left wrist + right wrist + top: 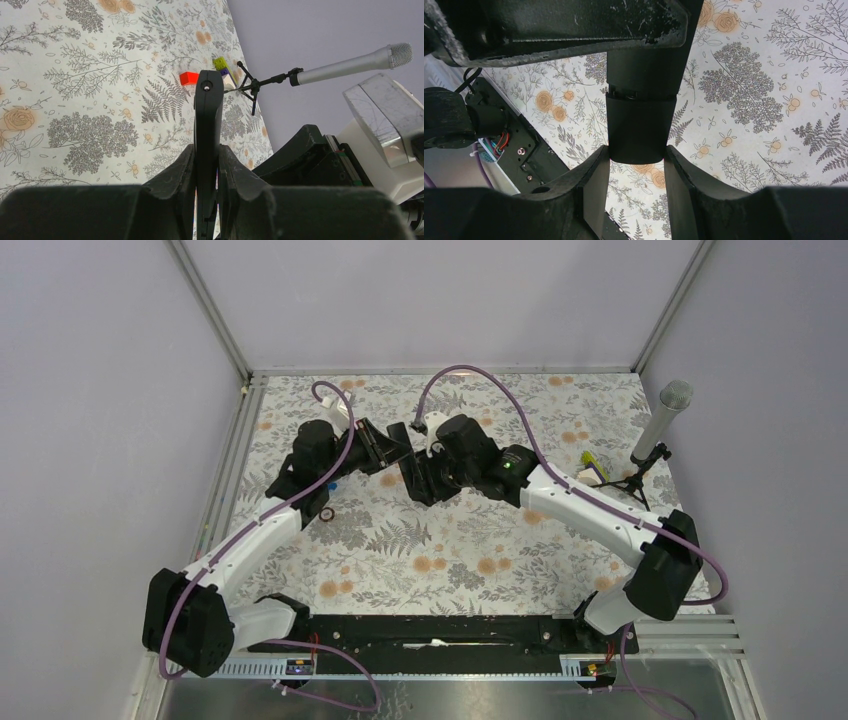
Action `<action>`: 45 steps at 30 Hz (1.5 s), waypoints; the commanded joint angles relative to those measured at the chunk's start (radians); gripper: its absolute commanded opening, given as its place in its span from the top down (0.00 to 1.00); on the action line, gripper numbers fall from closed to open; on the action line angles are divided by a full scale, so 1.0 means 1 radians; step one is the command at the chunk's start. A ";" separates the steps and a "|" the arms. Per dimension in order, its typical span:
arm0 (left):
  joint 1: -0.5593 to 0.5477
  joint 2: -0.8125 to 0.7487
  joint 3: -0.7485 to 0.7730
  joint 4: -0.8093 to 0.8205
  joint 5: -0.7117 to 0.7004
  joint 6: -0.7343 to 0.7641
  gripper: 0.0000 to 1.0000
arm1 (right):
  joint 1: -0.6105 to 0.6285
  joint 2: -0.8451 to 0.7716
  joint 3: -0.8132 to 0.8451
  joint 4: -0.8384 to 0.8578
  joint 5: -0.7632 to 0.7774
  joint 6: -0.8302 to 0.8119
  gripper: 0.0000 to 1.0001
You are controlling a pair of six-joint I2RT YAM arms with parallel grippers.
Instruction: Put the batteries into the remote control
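The left gripper (206, 150) pinches the remote (207, 100) edgewise; the right gripper (636, 152) clamps its end, probably the cover (641, 127). Brace left, pull straight.

2 robot arms: left arm (250, 540), right arm (585, 508). 1 remote control (207, 125). 1 microphone (662, 418) on stand, mat's 2 o'clock. 1 red block (189, 78). 1 yellow-green block (219, 63). 1 floral mat (450, 560).

A table (480, 540) covered with a white cloth printed with grey ferns and orange flowers is shown. At its 3 o'clock edge a grey-headed microphone on a black tripod (655, 430) is stood, with a small yellow-green block (592, 460) and a small red block (189, 78) laid near it.
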State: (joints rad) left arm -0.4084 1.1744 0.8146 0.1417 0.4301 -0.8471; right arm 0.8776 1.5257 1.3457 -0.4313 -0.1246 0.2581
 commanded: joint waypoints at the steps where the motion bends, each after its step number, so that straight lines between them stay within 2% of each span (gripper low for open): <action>1: -0.006 -0.002 0.070 0.038 0.055 -0.061 1.00 | 0.014 0.028 0.046 0.024 -0.031 -0.003 0.69; 7: -0.006 -0.005 0.055 0.068 0.050 -0.092 1.00 | 0.014 0.085 0.105 -0.047 -0.005 0.046 0.68; 17: -0.006 -0.013 0.054 0.057 0.051 -0.079 1.00 | 0.014 0.108 0.119 -0.047 0.024 0.095 0.66; 26: -0.006 -0.012 0.059 0.047 0.128 -0.065 1.00 | 0.014 0.106 0.122 -0.025 0.060 0.074 0.64; 33: -0.006 -0.005 0.025 0.105 0.174 -0.119 1.00 | 0.014 0.131 0.141 0.014 0.097 0.093 0.64; 40: -0.006 -0.008 0.021 0.058 0.160 -0.092 1.00 | 0.014 0.150 0.177 0.032 0.158 0.108 0.63; 45: -0.006 -0.007 0.040 -0.050 0.130 -0.027 1.00 | 0.014 0.144 0.183 0.033 0.217 0.113 0.62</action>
State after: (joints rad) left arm -0.3851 1.1870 0.8181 0.1188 0.4370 -0.8413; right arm 0.8970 1.6543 1.4761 -0.5148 -0.0402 0.3466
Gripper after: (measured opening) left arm 0.185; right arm 0.476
